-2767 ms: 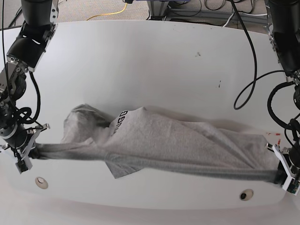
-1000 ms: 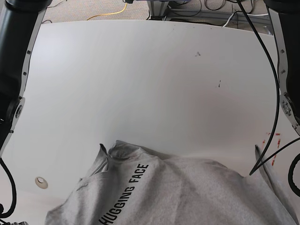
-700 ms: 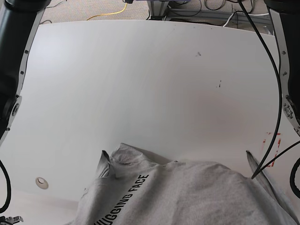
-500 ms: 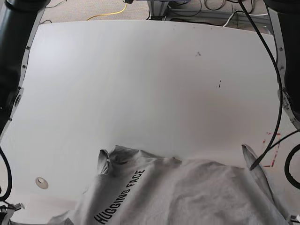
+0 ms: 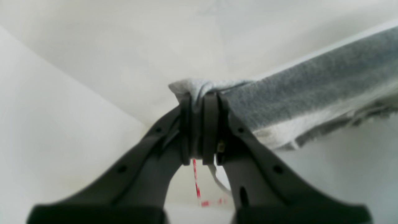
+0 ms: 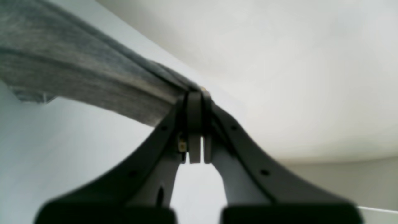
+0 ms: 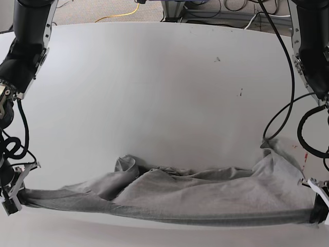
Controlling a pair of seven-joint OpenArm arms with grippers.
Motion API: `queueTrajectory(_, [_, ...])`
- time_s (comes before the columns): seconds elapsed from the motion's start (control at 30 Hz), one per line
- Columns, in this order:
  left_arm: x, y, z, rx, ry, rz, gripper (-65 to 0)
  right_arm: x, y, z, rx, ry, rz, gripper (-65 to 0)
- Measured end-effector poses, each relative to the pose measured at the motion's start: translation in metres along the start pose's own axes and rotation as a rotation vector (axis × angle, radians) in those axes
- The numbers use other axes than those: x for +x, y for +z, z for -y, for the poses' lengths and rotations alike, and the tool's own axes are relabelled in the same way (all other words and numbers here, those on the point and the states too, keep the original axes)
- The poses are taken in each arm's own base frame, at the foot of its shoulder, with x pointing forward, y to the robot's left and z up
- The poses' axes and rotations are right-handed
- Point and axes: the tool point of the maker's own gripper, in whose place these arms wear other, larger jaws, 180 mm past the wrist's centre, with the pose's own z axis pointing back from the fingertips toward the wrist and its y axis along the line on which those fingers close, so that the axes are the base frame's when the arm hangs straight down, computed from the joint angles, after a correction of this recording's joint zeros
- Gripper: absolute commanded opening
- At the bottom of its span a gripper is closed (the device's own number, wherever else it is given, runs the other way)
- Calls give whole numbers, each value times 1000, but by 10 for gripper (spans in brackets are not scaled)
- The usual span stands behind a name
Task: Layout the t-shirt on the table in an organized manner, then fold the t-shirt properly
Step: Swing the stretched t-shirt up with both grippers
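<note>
Base view: the heather-grey t-shirt [image 7: 205, 193] is held up by its near edge above the white table [image 7: 154, 87], stretched into a long band between the two arms, with its near hem pulled into a taut, nearly straight line. The left end effector [image 7: 320, 208], at the right of this view, is closed on one end of that hem; the right end effector [image 7: 11, 194], at the left of this view, is closed on the other end. Behind the taut edge the fabric rests on the table in loose folds, with a raised crumpled bunch [image 7: 125, 165] left of centre and a peaked corner [image 7: 272, 154] near the right end. A black cable [image 7: 288, 110] loops down beside the left arm, and small dark specks [image 7: 217, 59] mark the far part of the table. Left wrist view: the left end effector [image 5: 200, 102] has its jaws nearly together, pinching a gathered wad of the t-shirt [image 5: 311, 96], which runs off to the right as a tight grey strip; a piece of red tape [image 5: 196, 183] on the table shows below, between the fingers. Right wrist view: the right end effector [image 6: 195, 96] has its jaws fully together on the edge of the t-shirt [image 6: 77, 77], which runs off to the upper left as a flat, stretched band above the table.
</note>
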Motion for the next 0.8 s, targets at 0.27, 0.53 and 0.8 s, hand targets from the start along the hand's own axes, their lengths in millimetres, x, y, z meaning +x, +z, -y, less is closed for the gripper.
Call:
queueTrajectory(0.27, [-32,9,35,-45,-23,-58,-650,-45,19,-39,27,1,-60,-650])
queueTrajectory(0.53, [-64,21,56,-90,-8,-114,-650,-94,34,-52,26,-69,-141,-650])
queueTrajectory(0.8, [-128,49,67,-136,110,-263,-650,-159,53,-81,76,-151,-283,-650])
